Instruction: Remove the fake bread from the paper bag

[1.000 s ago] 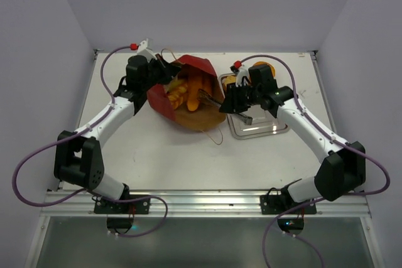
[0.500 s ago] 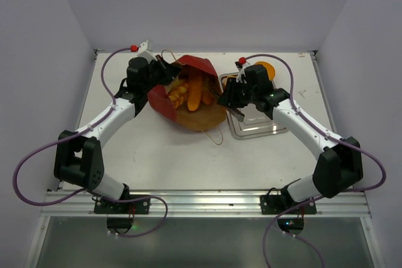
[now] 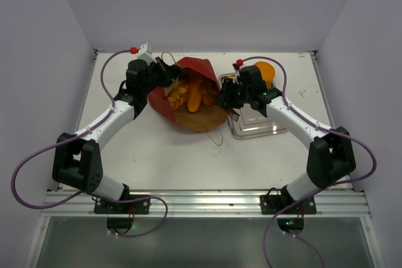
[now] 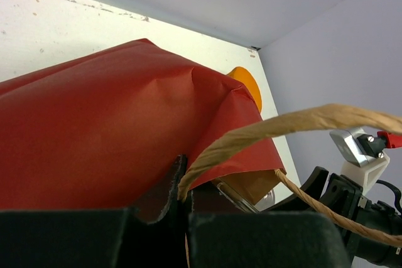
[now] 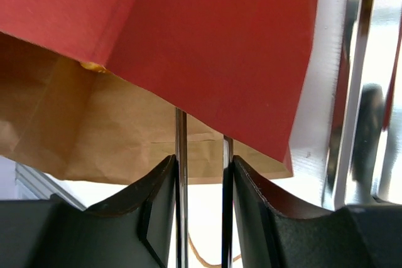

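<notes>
So, L gripper (image 3: 164, 75): clamped on paper bag (image 3: 196, 66) rim
R gripper (image 5: 202, 161): part-open, metal tongs gripped afaict
Risk: R pinches bag lip instead of fake bread (image 3: 188, 95), whole bag drags

We can't read any text, label, brand or number in any view. The paper bag (image 3: 162, 103) is plain red outside and plain brown inside. The tray (image 3: 259, 127) is bare metal, with no marking we can make out.
</notes>
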### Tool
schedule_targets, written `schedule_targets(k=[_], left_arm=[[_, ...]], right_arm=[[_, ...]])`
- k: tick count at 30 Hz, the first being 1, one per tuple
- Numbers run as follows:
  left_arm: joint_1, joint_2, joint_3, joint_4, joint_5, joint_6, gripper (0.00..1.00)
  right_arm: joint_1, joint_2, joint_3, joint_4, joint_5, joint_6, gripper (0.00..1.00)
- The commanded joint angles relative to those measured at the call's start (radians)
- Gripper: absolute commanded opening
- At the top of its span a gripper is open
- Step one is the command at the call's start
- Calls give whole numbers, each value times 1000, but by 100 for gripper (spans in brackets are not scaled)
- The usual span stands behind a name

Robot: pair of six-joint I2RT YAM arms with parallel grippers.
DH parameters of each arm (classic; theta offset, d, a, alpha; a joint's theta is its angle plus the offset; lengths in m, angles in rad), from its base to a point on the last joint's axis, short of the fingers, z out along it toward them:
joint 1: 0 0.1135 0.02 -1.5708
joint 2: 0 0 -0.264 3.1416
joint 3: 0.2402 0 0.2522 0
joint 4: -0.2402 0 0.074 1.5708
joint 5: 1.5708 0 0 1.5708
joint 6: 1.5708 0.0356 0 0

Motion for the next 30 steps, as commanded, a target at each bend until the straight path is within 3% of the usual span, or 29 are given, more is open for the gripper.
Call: schedule_targets(k=[1, 17, 30], left_arm=[[-6, -37, -15, 19, 3, 3, 0], [-6, -53, -26, 14, 6, 6, 0], [-6, -59, -32, 14, 11, 6, 0]], right_arm=[[8, 10, 0, 87, -42, 40, 43], [8, -15, -39, 89, 18, 38, 46], [7, 36, -47, 136, -59, 80, 46]])
